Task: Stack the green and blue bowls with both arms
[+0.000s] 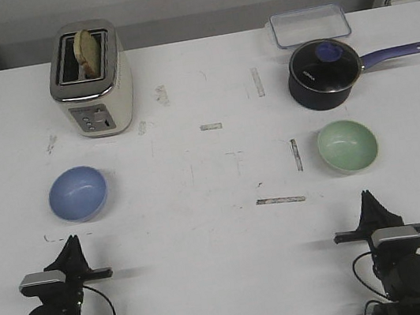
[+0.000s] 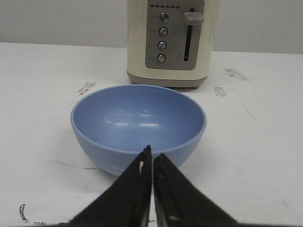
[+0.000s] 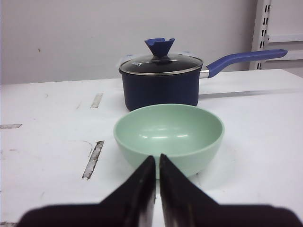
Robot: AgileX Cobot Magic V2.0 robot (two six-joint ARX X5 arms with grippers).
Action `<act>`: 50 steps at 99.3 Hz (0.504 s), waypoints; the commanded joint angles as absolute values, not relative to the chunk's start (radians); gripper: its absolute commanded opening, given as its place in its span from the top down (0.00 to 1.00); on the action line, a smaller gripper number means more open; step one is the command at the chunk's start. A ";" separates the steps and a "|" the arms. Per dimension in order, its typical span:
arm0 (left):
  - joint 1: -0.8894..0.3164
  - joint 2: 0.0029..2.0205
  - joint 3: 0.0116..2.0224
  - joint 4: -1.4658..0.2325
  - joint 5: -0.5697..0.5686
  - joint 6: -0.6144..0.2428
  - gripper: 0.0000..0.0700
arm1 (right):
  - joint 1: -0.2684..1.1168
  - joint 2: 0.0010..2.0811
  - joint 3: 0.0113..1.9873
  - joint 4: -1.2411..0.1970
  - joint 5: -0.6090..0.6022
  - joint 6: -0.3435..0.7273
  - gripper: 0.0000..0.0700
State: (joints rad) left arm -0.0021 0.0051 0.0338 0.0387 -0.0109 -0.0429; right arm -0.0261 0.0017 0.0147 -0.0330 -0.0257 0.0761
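Note:
The blue bowl (image 1: 78, 193) (image 2: 138, 125) sits upright and empty on the left of the table. The green bowl (image 1: 347, 145) (image 3: 169, 135) sits upright and empty on the right. My left gripper (image 1: 72, 245) (image 2: 152, 155) rests near the front edge, just short of the blue bowl, its jaws shut with nothing between them. At the front right, my right gripper (image 1: 367, 198) (image 3: 157, 161) points at the green bowl from a short distance, its fingers closed together and empty.
A cream toaster (image 1: 91, 78) (image 2: 170, 41) with bread in a slot stands behind the blue bowl. A dark navy saucepan (image 1: 324, 72) (image 3: 161, 80) with a glass lid and purple handle stands behind the green bowl. A clear lidded box (image 1: 309, 26) lies at the back.

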 commanded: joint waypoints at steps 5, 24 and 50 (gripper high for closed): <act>0.000 0.003 0.012 0.051 -0.012 -0.044 1.00 | -0.026 0.001 0.013 -0.022 -0.026 0.085 0.99; 0.000 0.003 0.012 0.051 -0.012 -0.044 1.00 | -0.026 0.001 0.013 -0.022 -0.026 0.085 0.99; 0.000 0.003 0.012 0.054 -0.005 -0.044 1.00 | -0.026 0.001 0.013 -0.022 -0.025 0.085 0.99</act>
